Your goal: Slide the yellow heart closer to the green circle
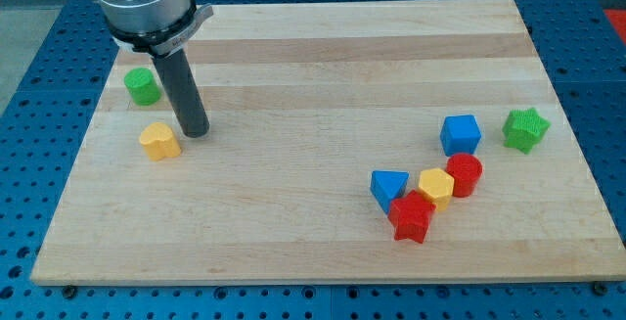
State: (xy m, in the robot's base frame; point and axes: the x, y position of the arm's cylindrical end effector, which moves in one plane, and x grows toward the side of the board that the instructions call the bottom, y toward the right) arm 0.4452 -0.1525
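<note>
The yellow heart (158, 141) lies on the wooden board near the view's left edge. The green circle (142, 86) sits a short way above it, slightly to the left. My tip (195, 131) rests on the board just to the right of the yellow heart, close to it with a small gap, and below and to the right of the green circle. The dark rod rises from the tip to the arm's grey body at the view's top left.
At the view's right a cluster holds a blue cube (460, 134), a red cylinder (466, 174), a yellow hexagon (435, 188), a blue triangle (389, 186) and a red star (411, 217). A green star (525, 129) sits near the board's right edge.
</note>
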